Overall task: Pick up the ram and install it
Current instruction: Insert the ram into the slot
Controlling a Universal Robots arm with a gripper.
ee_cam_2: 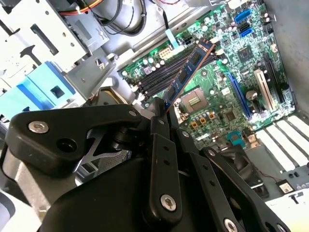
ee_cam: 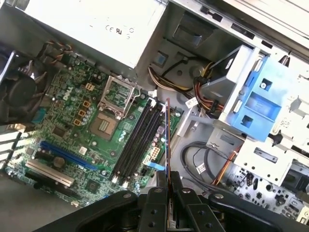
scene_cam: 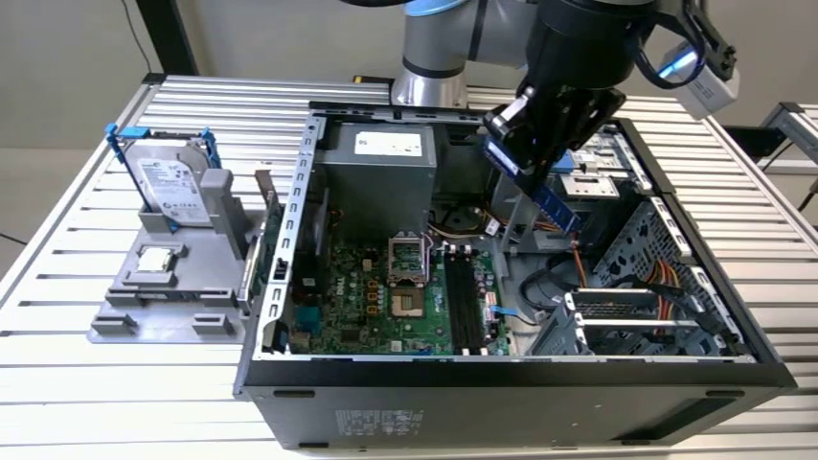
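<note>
1. Slatted aluminium table (scene_cam: 102, 383) is the base for everything; an open black tower computer case (scene_cam: 511, 379) lies on its side on it
2. thin blue-green ram stick with dark chips (scene_cam: 553, 196) is up in the air over the open case, tilted, not seated in anything; both wrist views show it too (ee_cam_2: 190, 65) (ee_cam: 167, 140)
3. black gripper (scene_cam: 518, 153) is clamped on the middle of the ram, fingers pinched tight on the board (ee_cam_2: 159, 108) (ee_cam: 168, 176); one end points down into the case
4. long black memory slots (scene_cam: 463, 302) sit below it, all unfilled (ee_cam_2: 154, 82) (ee_cam: 140, 140); in the first wrist view the stick runs roughly parallel to them
5. slots are on the green motherboard (scene_cam: 371, 297); a blue plastic drive caddy (ee_cam: 263, 104) is off to the side
6. well apart, outside the case at the exterior view's left, a silver hard drive with blue rails (scene_cam: 172, 182) stands upright in a grey holder (scene_cam: 167, 297)
</note>
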